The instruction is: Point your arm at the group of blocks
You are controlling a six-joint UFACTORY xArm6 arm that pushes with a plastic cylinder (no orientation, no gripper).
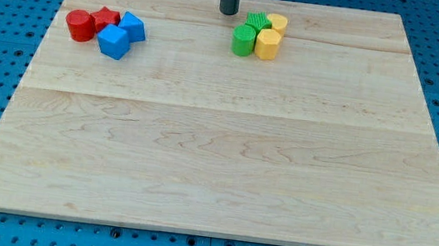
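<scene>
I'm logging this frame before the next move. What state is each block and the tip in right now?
my tip: near the view's top, just left of the green-yellow cluster, apart from it.
green cylinder: upright, against the yellow blocks.
green ridged block: behind it.
two yellow blocks: clustered.
red cylinder, red star, two blue blocks: bunched at the view's left.

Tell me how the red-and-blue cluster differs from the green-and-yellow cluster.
The red-and-blue cluster sits near the board's left edge; the green-and-yellow cluster sits near the top middle. My tip stands just left of the green-and-yellow cluster, far from the red-and-blue cluster. Both hold four blocks packed together, two of each colour.
</scene>
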